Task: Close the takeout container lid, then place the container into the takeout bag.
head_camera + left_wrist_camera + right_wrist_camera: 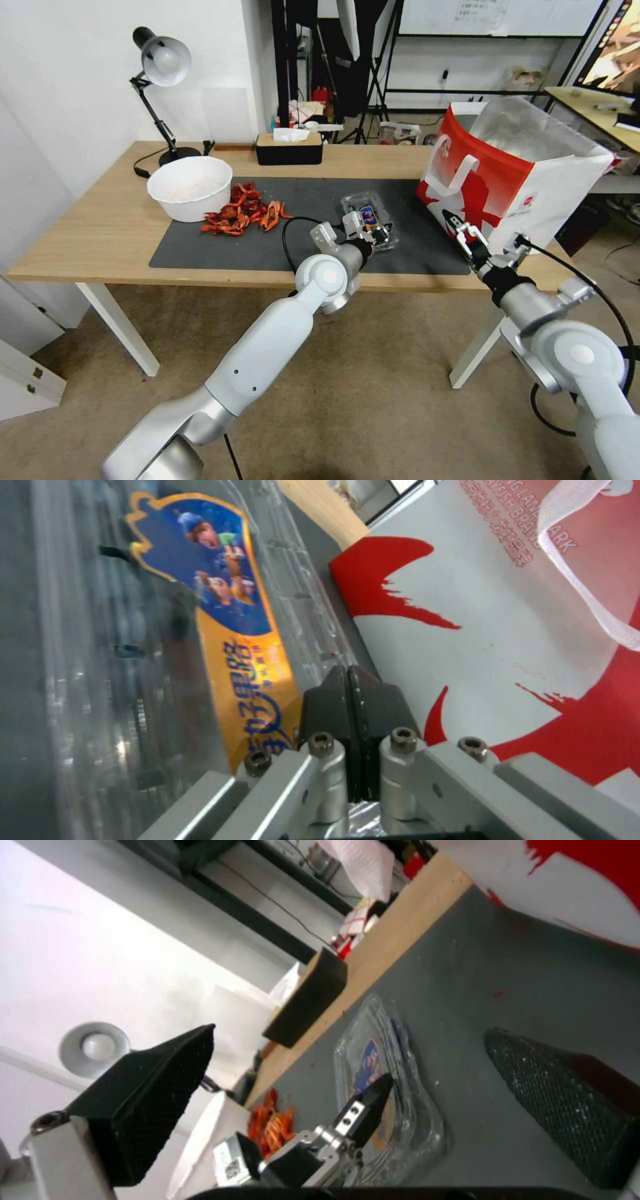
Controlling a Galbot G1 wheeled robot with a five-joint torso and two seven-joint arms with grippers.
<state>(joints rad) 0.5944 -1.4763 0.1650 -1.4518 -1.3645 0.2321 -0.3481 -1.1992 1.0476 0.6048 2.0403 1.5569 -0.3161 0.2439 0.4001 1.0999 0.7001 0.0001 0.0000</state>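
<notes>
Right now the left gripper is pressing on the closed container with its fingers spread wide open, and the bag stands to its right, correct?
Not quite: the left wrist view shows the left gripper shut, fingers together, on the takeout container. The takeout bag does stand to its right.

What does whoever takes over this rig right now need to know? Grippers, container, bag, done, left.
Left gripper: shut, tips on the sticker lid of the small clear plastic clamshell takeout container, pressing rather than holding it.
Right gripper: open, holding nothing, hovering over the dark mat just in front of the bag.
Container: flat on the mat, lid folded down over the base; cannot tell if it is latched.
Large red-and-white paper takeout bag: upright at the table's right end, mouth open, foil lining showing.
Done: lid looks folded shut.
Left: confirm the latch, pick up the container, put it in the bag.
</notes>
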